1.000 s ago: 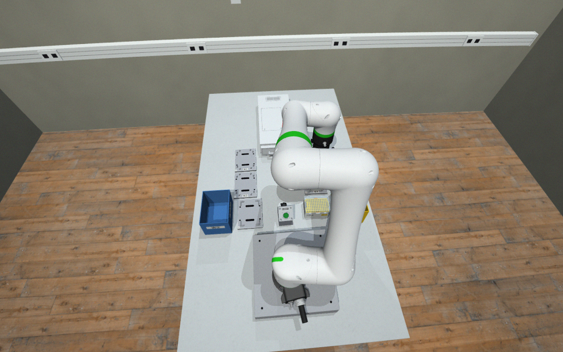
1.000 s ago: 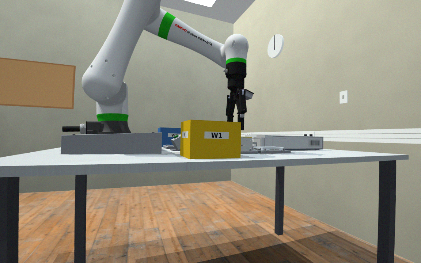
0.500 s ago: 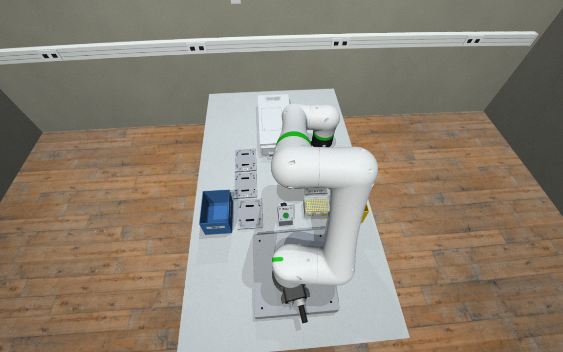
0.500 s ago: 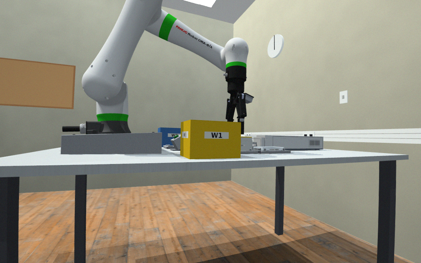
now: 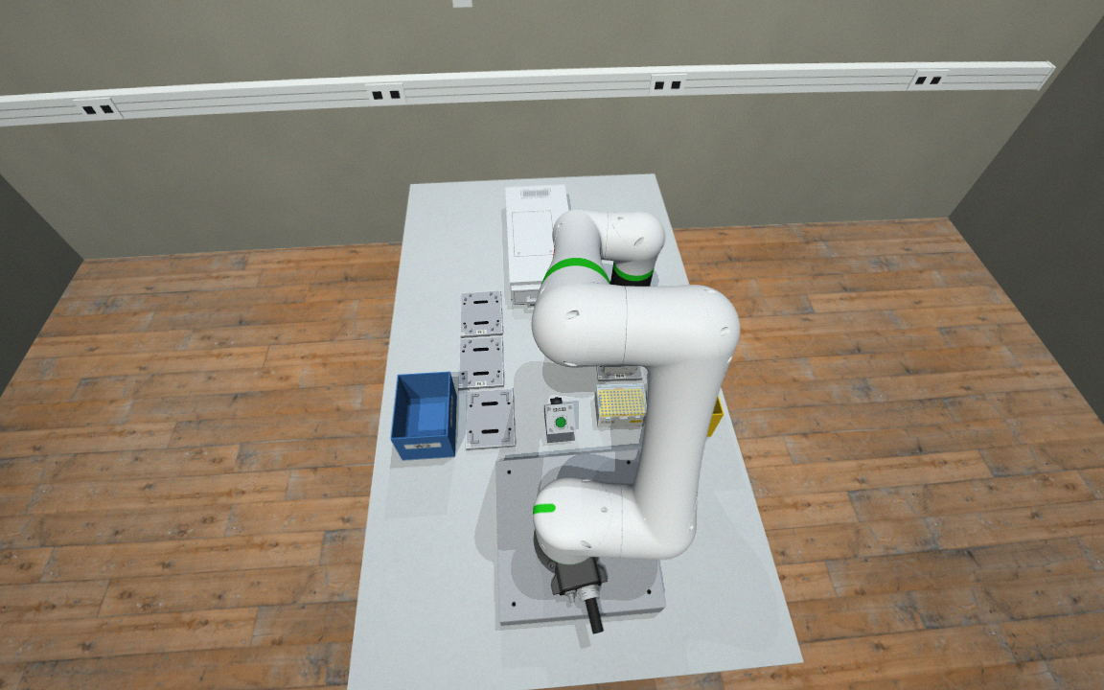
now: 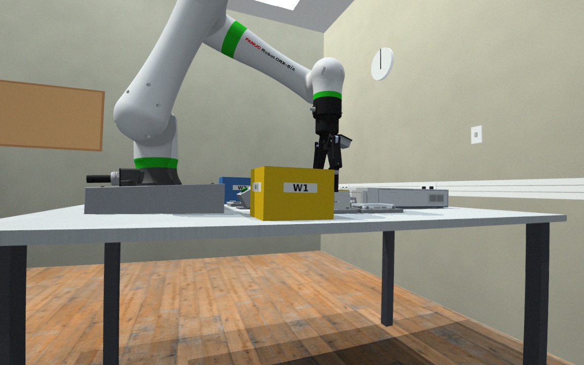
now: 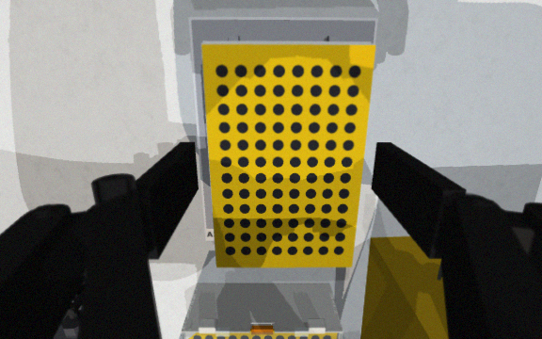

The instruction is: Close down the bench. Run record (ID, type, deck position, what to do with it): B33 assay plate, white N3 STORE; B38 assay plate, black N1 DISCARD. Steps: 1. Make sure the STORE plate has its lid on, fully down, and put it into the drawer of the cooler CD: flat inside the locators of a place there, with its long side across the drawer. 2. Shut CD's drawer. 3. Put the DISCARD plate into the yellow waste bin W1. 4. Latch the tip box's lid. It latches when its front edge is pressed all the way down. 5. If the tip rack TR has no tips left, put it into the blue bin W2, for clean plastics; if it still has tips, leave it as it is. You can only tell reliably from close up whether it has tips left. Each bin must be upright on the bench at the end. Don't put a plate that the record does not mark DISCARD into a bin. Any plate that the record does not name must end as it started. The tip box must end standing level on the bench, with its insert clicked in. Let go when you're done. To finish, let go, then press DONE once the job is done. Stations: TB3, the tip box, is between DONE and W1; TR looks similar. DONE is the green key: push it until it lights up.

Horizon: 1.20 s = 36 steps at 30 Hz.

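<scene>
The tip rack TR [image 7: 287, 155] has a yellow top full of round holes; every hole I see is dark, with no tip showing. My gripper [image 7: 285, 166] is open and empty, low over the rack, with one black finger on each long side and not touching it. From the side, the gripper [image 6: 329, 172] hangs straight down behind the yellow bin W1 [image 6: 292, 192]. The tip box TB3 [image 5: 620, 404] stands with its lid [image 7: 262, 301] raised, just below the rack in the wrist view. The arm hides the rack in the overhead view.
The green DONE key [image 5: 560, 421] sits left of the tip box. The blue bin W2 [image 5: 425, 415] stands upright at the bench's left edge. Three grey deck nests [image 5: 481, 360] carry no plates. The cooler CD [image 5: 532, 244] stands at the back. A corner of W1 [image 7: 400, 287] lies close to my right finger.
</scene>
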{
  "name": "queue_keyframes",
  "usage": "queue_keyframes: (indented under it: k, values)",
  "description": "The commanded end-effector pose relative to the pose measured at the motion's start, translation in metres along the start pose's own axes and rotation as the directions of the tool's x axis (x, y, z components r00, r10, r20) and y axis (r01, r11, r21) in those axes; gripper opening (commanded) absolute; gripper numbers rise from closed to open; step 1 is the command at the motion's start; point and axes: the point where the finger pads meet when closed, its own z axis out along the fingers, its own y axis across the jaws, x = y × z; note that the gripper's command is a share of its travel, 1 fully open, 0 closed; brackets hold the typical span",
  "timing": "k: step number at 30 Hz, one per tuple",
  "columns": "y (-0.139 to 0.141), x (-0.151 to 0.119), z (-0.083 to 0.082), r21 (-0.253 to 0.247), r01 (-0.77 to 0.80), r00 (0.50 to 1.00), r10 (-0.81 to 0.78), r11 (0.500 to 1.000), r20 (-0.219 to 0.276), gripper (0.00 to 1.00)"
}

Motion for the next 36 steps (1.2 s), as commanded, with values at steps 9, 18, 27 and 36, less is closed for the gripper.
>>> queue_keyframes:
  k: [9,18,27,36]
  values:
    - [0.0,0.001,0.007,-0.001,0.0,1.0,0.0,1.0,-0.002,0.7]
    - [0.0,0.001,0.018,-0.001,0.0,1.0,0.0,1.0,-0.002,0.7]
    - [0.0,0.001,0.027,-0.001,0.0,1.0,0.0,1.0,-0.002,0.7]
    - [0.0,0.001,0.028,-0.001,0.0,1.0,0.0,1.0,-0.002,0.7]
